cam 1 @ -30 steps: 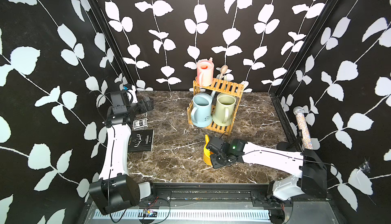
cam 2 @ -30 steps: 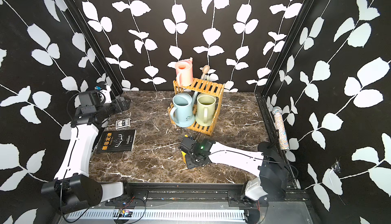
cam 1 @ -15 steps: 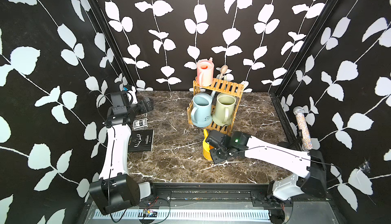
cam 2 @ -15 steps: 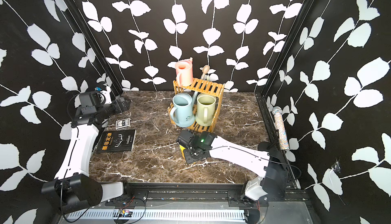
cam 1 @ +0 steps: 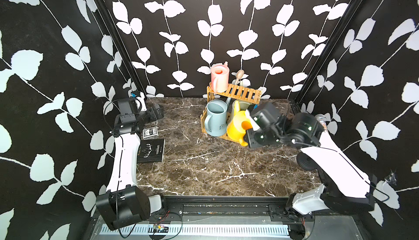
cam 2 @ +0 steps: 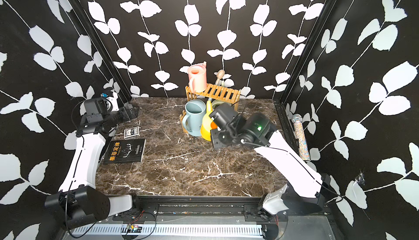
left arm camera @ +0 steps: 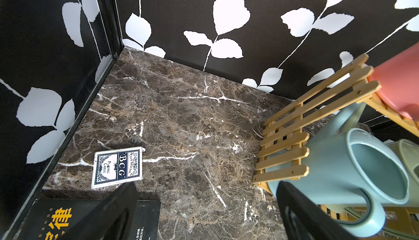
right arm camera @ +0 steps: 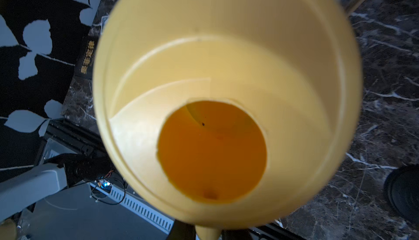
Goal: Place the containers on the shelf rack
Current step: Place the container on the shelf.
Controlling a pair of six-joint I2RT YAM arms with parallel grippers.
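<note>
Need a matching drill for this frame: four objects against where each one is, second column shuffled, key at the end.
Things:
1. pink watering can
2. pale blue watering can
3. yellow watering can
4. black book

Places:
A. lying flat on the marble table
B. top tier of the shelf rack
C. gripped by the right end effector
D. lower tier of the shelf rack

Pairs: 1-B; 2-D; 3-C; 4-A

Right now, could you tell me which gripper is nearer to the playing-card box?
Left. The left gripper hangs open close to the playing-card box; the right gripper is across the table by the shelf rack, holding the yellow can.
</note>
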